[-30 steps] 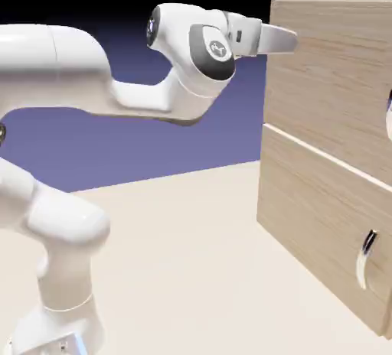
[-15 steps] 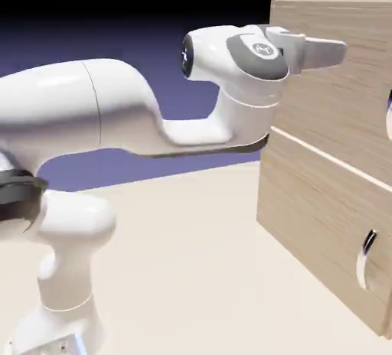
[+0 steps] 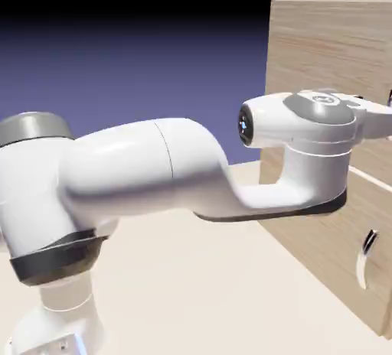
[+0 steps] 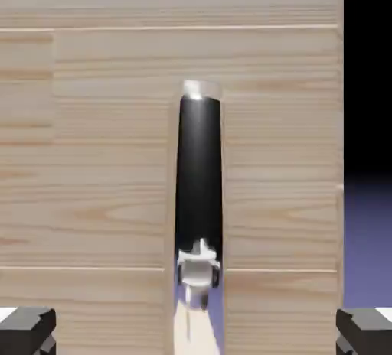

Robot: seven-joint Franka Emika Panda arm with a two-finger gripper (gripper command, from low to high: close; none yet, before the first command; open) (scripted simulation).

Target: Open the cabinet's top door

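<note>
Violet backdrop, top door (image 4: 99, 147) handle (image 4: 199, 185) upright (hand view), jaws wide, empty.

- The table (image 3: 191, 284) is a plain cream surface, lying below the gripper (image 3: 380, 120) and spreading from there toward the exterior view's left and lower edge
- The cabinet (image 3: 321, 55) stands directly on the table, its wood-grain front right beside and beneath the gripper, its bottom edge meeting the tabletop well below it
- The robot's base (image 3: 57, 330) rests on the table too, well apart from the gripper, at the exterior view's lower left
- In the hand view the table does not show, mostly wood
</note>
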